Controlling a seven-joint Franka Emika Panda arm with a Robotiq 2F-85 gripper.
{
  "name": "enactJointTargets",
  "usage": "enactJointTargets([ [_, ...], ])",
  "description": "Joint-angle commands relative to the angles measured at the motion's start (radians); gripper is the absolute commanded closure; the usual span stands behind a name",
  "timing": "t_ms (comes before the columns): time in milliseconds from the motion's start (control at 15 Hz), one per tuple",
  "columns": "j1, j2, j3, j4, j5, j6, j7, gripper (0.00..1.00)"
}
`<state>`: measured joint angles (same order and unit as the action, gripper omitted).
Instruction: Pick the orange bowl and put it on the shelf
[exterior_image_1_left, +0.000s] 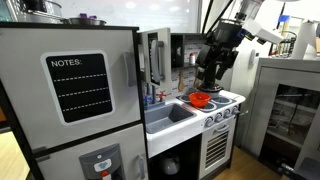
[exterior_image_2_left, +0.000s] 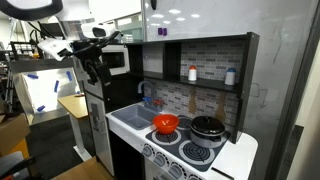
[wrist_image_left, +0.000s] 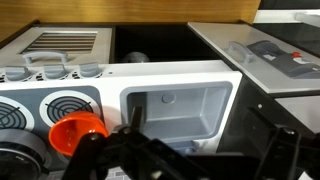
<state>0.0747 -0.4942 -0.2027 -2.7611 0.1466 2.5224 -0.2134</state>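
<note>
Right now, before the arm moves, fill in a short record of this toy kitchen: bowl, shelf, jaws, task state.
orange bowl: on the stovetop, between the sink and a black pot
shelf: above the stovetop, carrying a small bottle and a second container
jaws: clear of the bowl; open
task state: bowl not yet picked up
</note>
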Motion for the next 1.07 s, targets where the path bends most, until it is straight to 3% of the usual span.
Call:
enactJointTargets([
  [0, -0.001, 0.071, -0.015, 0.044, 0.031, 0.053, -0.048, 0.0],
  [533, -0.026, 0.289, -0.113, 0.242, 0.097, 0.026, -0.196, 0.0],
  [1000, -0.136, 0.466, -0.107, 0.387, 0.186, 0.019, -0.233, 0.0],
])
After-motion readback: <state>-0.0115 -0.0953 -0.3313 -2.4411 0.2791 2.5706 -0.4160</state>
